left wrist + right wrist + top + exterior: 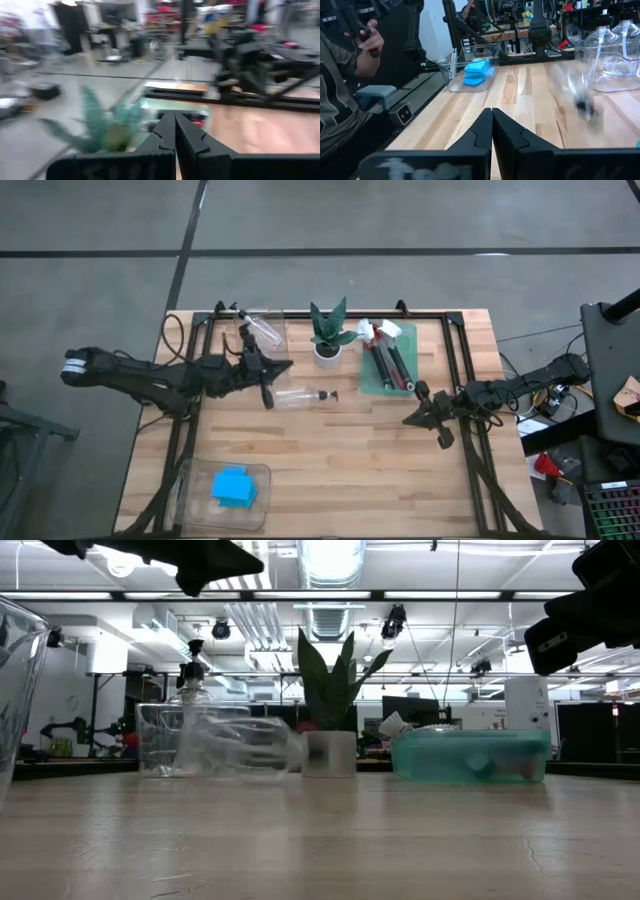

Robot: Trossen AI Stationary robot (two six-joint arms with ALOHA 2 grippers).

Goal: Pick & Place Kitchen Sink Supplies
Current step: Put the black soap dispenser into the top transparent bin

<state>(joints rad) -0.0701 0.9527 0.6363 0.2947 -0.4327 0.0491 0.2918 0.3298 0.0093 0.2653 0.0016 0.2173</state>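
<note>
A clear bottle (pixel 300 396) with a black cap is lying on its side on the desk (pixel 340 460), near the middle, just in front of the potted plant (pixel 328 332). More bottles are sitting in the clear tray (pixel 258 328) at the back left. Blue sponges (pixel 233 486) are resting in the clear tray (pixel 190 485) at the front left corner. Brushes (pixel 385 355) are lying in the green tray (pixel 368 375) right of the plant. The left end effector (pixel 272 380) is hanging just left of the lying bottle, fingers pressed together and holding nothing. The right end effector (pixel 428 420) is hovering over the desk's right side, fingers likewise together. A person's hand (pixel 367 47) is showing beyond the desk edge.
</note>
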